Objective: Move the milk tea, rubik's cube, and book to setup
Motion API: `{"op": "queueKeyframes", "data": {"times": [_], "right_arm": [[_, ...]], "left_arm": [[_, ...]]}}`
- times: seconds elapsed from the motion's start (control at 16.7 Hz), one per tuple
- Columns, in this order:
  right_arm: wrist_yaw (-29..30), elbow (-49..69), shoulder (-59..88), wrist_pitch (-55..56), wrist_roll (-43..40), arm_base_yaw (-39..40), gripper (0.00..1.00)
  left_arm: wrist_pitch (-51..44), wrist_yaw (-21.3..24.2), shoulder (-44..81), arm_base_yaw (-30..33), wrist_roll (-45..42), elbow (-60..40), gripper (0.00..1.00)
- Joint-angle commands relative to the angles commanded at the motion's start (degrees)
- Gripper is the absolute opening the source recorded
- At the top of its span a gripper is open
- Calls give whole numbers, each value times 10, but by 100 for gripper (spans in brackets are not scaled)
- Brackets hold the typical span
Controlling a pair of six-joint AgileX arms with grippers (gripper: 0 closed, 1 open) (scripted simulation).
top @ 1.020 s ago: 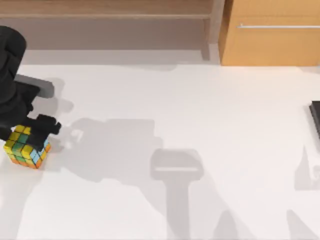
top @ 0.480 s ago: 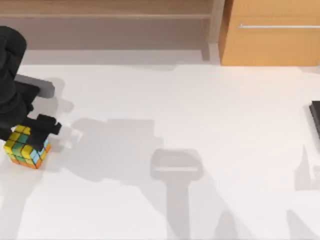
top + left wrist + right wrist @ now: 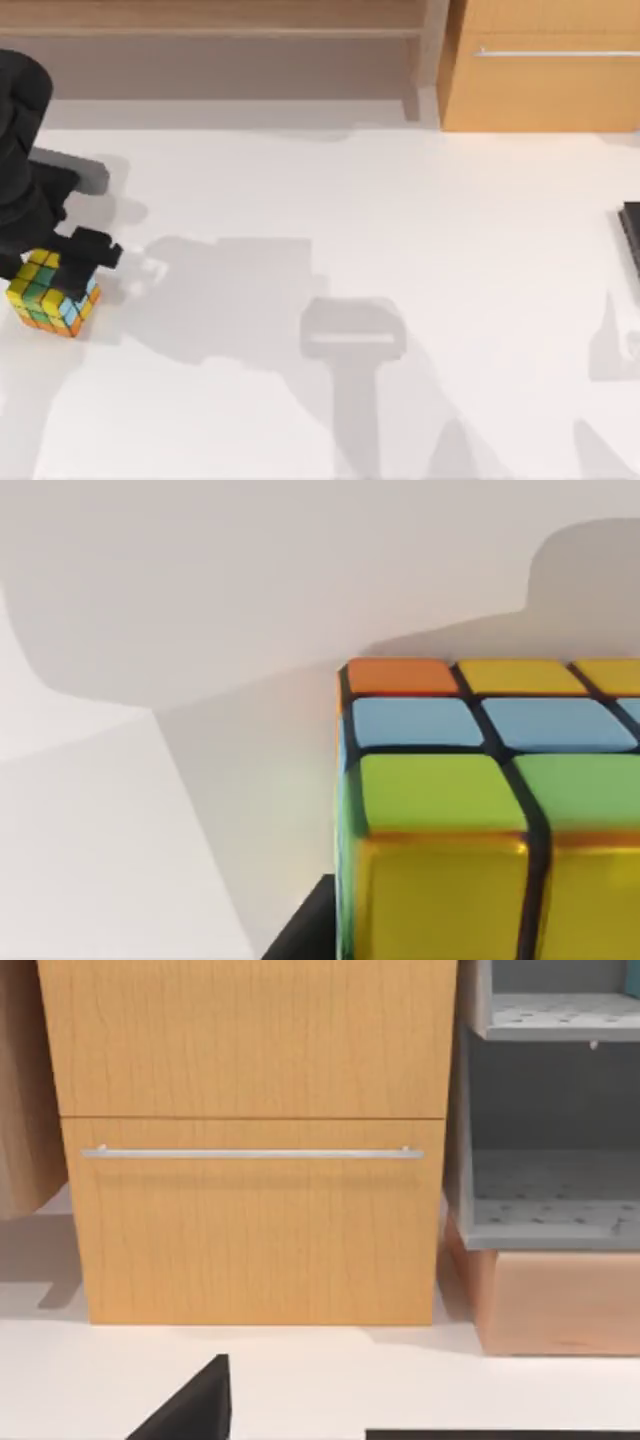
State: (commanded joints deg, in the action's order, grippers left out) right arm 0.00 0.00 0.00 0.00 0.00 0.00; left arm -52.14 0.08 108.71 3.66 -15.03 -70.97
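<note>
Over the last second almost nothing is shifting: the cube is sitting in the same spot at the far left of the surface, and the left tool is staying over it, its black fingers lying against the cube's top and right side. Whether those fingers are pressing the cube or merely flanking it I cannot tell; the left wrist view is showing the cube very close with a dark finger edge beside it. I judge that the grasp is settling and the lift is not yet starting. The cube is lying close to the surface's left edge, so there is little slack on that side, while right of the cube the surface is lying open as far as the drawer cabinet. The right arm is idling far right of the cube, facing that cabinet.
</note>
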Motion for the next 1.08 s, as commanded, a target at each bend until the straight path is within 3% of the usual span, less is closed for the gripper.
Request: {"op": "queueKeyframes", "data": {"times": [0.78,1.08], "right_arm": [[0,0,0,0,0,0,100],[0,0,0,0,0,0,100]], "left_arm": [[-55,-1,-19,1,0,-34,0],[32,-26,-26,59,-5,-68,0]]}}
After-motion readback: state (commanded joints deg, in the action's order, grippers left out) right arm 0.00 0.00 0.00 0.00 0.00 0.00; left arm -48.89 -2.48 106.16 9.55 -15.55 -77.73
